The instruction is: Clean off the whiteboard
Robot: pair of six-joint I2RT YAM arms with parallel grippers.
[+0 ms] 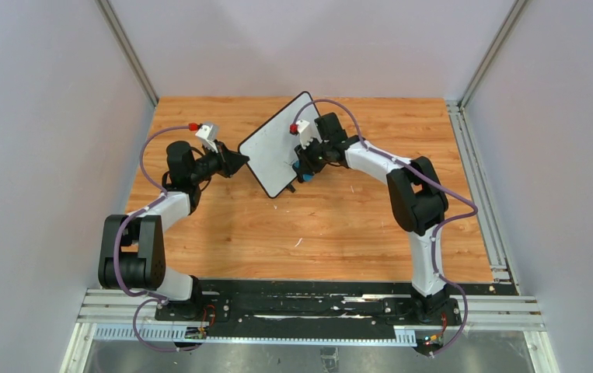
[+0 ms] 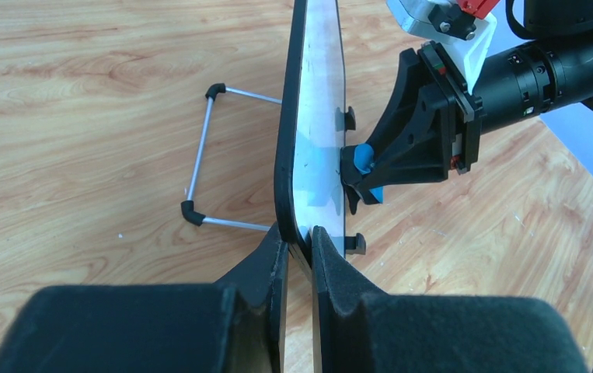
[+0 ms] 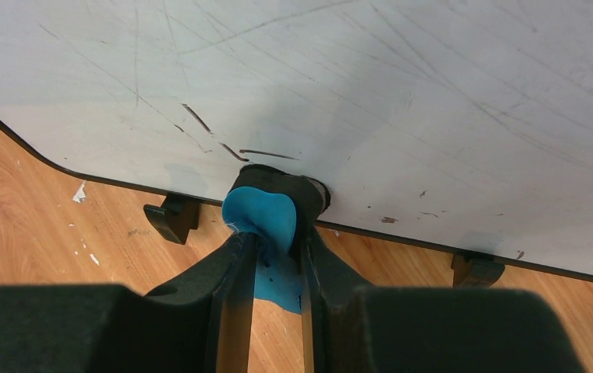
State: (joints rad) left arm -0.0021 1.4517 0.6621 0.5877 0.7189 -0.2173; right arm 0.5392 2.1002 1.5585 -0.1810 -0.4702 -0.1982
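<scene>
Between the two grippers, the whiteboard (image 1: 277,144) stands upright on the table (image 1: 340,233), resting on its small black feet (image 3: 170,217). A wire stand (image 2: 200,155) juts out on the side facing away from the right gripper (image 1: 302,167).

The left gripper (image 2: 297,237) is clamped on the board's near edge, one finger on each face, steadying it. The right gripper is closed on a blue eraser (image 3: 258,217) and presses it against the white face, low down and close to the bottom frame.

Just above the eraser, a few short black strokes (image 3: 235,151) remain on the surface. A scatter of tiny dark specks (image 3: 425,214) sits off to that gripper's right, near the lower frame. The rest of the face seen from the right wrist reads white, crossed only by faint grey scratches. The overhead view shows no drawing on the part of the board the arm does not cover.

The job looks nearly finished. The bulk of the board appears clean, and what is left seems to be the strokes directly ahead of the eraser and perhaps the specks beside it. Whether any ink lies under the eraser itself cannot be told.
</scene>
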